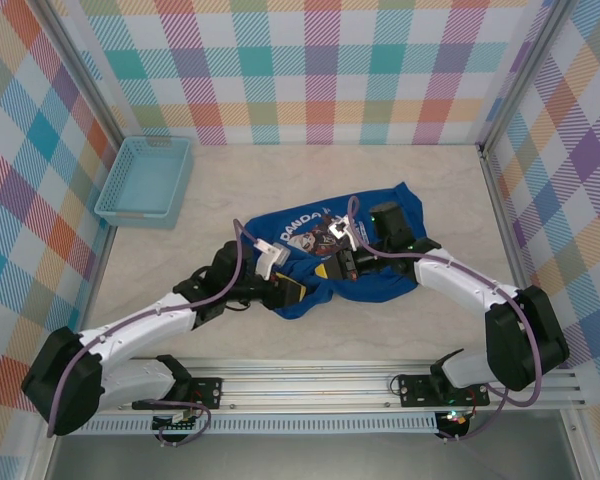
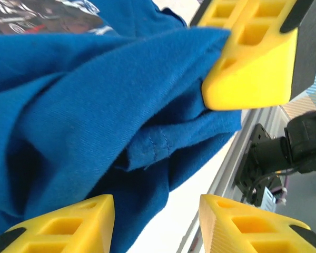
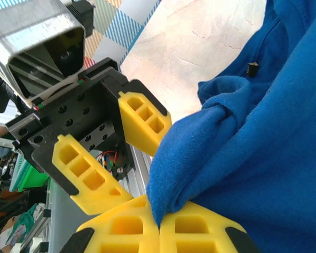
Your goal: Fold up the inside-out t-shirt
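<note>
**Item:** inside-out t-shirt (image 1: 375,290), royal blue, small print (image 1: 315,232) facing up.

**Location:** it lay bunched on the counter (image 1: 280,160), centre-right, just ahead of my two arms and well apart from the mesh basket (image 1: 145,213) at far left.

**Right jaws:** clenched on a fold of the cloth, pads (image 3: 195,232) pressed together.

**Left jaws:** parted and grasping nothing, with cloth just beside one finger (image 3: 145,118).

**Handling, as I judged it:** light, limp and not slippery. It would sag from any single pinch.

**Best hold:** the stitched hem (image 2: 152,147) or a shoulder seam, one corner per arm, so the cloth spread flat.
</note>
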You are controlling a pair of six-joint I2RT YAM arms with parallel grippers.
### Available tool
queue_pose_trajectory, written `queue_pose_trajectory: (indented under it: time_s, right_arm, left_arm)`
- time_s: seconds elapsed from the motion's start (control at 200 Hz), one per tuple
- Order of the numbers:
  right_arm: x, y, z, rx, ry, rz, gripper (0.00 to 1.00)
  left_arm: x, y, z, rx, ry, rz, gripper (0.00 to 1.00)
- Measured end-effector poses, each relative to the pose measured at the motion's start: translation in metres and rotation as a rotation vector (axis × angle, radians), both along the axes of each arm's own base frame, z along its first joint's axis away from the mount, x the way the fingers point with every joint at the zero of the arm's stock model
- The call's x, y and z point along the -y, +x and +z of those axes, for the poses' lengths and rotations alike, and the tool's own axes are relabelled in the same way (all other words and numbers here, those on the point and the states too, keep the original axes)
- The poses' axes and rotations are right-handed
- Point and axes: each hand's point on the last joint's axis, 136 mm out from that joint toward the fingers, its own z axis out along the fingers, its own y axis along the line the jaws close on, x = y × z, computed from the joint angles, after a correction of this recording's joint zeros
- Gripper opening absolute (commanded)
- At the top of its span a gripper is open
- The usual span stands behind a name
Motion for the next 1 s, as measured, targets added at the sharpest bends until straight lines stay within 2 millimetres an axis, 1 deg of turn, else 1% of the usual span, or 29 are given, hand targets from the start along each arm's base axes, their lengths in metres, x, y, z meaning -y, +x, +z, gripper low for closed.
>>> queue_pose_trajectory:
  time_s: [0.17, 0.415, 0.54, 0.62, 0.73, 0.76, 0.84, 0.945, 1.0]
  right_arm:
    - [0.000, 0.001, -0.001, 0.003, -0.005, -0.005, 0.00]
    - [0.000, 0.001, -0.001, 0.000, -0.006, -0.008, 0.00]
    - [0.000, 0.001, -0.001, -0.007, -0.006, -0.011, 0.00]
    - [0.000, 0.001, -0.001, -0.010, -0.006, -0.013, 0.00]
    - [0.000, 0.001, -0.001, -0.009, -0.007, -0.013, 0.00]
    - [0.001, 0.002, -0.001, -0.008, -0.009, -0.016, 0.00]
    - [0.003, 0.005, -0.003, -0.004, -0.019, -0.032, 0.00]
    - [0.007, 0.012, -0.008, -0.004, -0.053, -0.069, 0.00]
    - [0.010, 0.017, -0.009, -0.001, -0.081, -0.096, 0.00]
  left_arm:
    - [0.008, 0.003, 0.001, 0.001, 0.000, -0.035, 0.52]
    - [0.015, 0.012, -0.004, 0.009, 0.013, -0.043, 0.56]
    - [0.019, 0.017, -0.005, 0.017, 0.006, -0.044, 0.57]
    - [0.023, 0.020, -0.005, 0.025, -0.005, -0.045, 0.49]
    - [0.025, 0.021, -0.003, 0.023, -0.023, -0.047, 0.27]
    - [0.026, 0.021, -0.001, 0.025, -0.029, -0.050, 0.22]
    - [0.027, 0.021, 0.001, 0.035, -0.034, -0.053, 0.15]
    - [0.024, 0.019, 0.008, 0.051, -0.038, -0.048, 0.00]
    - [0.020, 0.019, 0.017, 0.074, -0.044, -0.037, 0.00]
